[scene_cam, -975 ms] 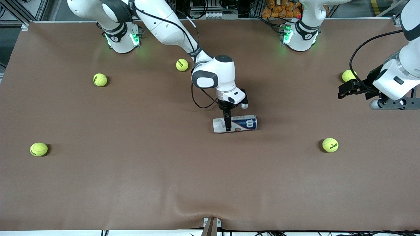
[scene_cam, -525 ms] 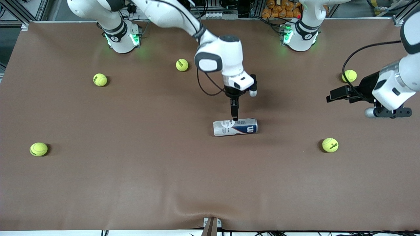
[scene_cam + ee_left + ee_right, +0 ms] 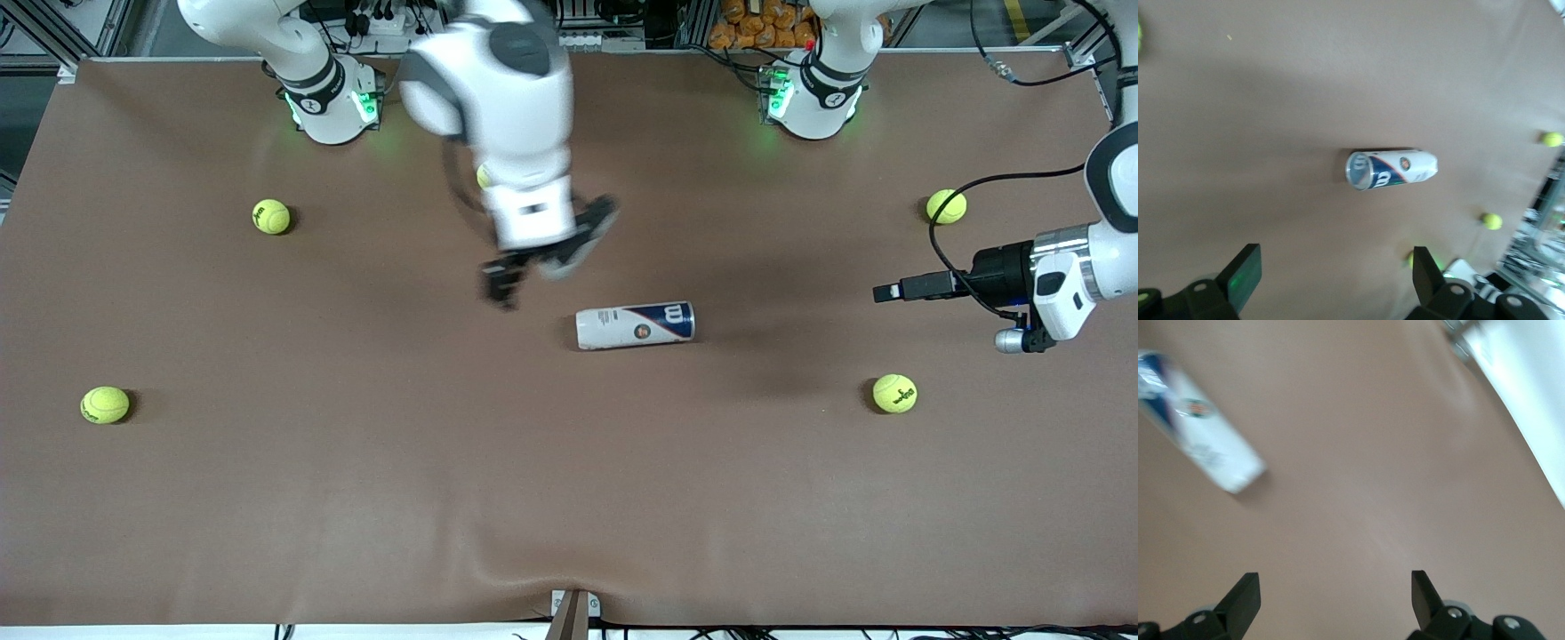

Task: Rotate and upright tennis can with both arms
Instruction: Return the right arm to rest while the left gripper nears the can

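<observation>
The tennis can [image 3: 636,326] lies on its side in the middle of the brown table, white end toward the right arm's end and dark-blue "W" end toward the left arm's end. Nothing holds it. It shows in the left wrist view [image 3: 1391,169], open end on, and in the right wrist view [image 3: 1201,433]. My right gripper [image 3: 502,286] hangs open and empty over the table beside the can's white end [image 3: 1335,587]. My left gripper [image 3: 889,292] is open and empty, held tilted toward the left arm's end of the table and pointing at the can [image 3: 1335,267].
Several yellow-green tennis balls lie about: one [image 3: 271,216] and one [image 3: 105,404] toward the right arm's end, one [image 3: 894,393] and one [image 3: 946,206] near the left gripper. Another ball [image 3: 481,176] is partly hidden by the right arm.
My right gripper rose off the can and swung toward the right arm's end. The can rolled slightly away from the front camera. My left gripper dropped lower and turned.
</observation>
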Controlling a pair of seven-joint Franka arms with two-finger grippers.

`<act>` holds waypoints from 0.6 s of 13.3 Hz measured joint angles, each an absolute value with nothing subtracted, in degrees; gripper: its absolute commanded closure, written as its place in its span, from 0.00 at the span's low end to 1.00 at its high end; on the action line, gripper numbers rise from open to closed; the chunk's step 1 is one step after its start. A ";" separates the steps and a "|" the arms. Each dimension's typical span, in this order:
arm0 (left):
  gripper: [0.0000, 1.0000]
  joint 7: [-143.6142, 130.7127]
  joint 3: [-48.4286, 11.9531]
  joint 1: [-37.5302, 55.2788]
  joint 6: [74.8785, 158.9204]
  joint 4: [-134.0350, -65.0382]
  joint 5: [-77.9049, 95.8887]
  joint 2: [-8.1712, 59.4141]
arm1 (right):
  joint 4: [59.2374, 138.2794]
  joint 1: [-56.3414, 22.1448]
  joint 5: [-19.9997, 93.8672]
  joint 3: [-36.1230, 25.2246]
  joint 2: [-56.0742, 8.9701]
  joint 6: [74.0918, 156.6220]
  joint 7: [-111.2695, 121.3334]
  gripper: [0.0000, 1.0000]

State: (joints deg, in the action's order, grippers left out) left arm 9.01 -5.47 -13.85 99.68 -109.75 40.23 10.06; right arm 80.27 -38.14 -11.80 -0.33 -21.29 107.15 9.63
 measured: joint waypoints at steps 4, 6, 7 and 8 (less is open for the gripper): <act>0.00 16.93 -5.50 -14.80 103.14 -119.82 51.07 10.23 | 80.34 -24.65 -11.16 -0.83 -17.11 99.40 10.37 0.00; 0.00 21.33 -5.65 -14.79 105.63 -124.33 54.83 10.25 | 80.31 -19.27 -11.07 -1.16 -14.23 95.42 9.88 0.00; 0.00 22.88 -5.81 -14.77 106.44 -125.94 56.27 10.25 | 80.40 -16.34 -10.71 -1.25 -12.68 93.31 9.40 0.00; 0.00 23.52 -5.95 -14.75 106.81 -126.96 56.97 10.25 | 80.58 -13.40 -9.98 -1.30 -11.37 91.47 9.19 0.00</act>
State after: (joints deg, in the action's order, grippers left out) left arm 23.52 -5.95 -14.75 106.81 -126.96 56.97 10.25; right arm 80.58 -13.40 -9.98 -1.30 -11.37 91.47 9.19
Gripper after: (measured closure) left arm 0.000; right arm 0.000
